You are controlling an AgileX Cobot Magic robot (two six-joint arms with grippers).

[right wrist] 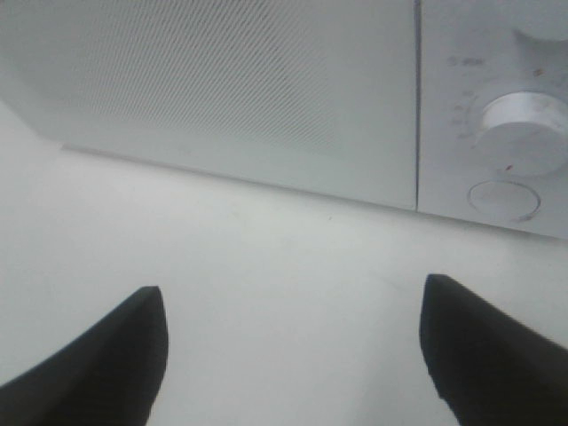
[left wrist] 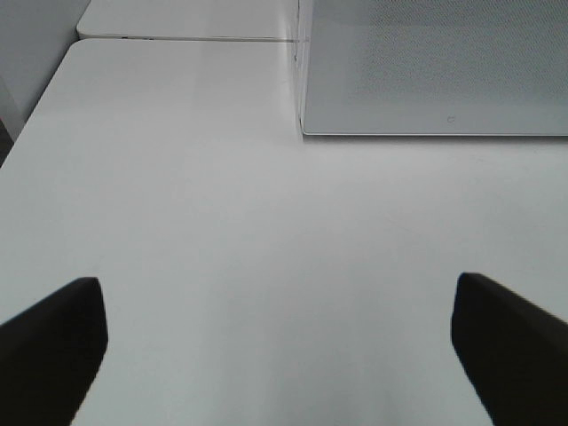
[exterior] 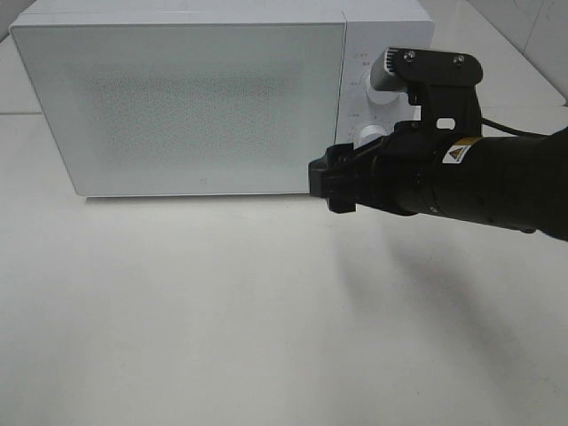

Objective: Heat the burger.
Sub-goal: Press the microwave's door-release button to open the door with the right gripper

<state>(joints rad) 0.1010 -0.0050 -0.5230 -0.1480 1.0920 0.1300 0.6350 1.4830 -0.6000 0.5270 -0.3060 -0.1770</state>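
The white microwave sits on the white table with its door shut. The left gripper is in front of the microwave, not touching it, its two dark fingers spread wide.

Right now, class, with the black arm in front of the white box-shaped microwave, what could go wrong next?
The open black right gripper hangs close to the round white dial; it might knock the setting.
The frosted door of the white microwave is shut and no burger shows; it might run empty.
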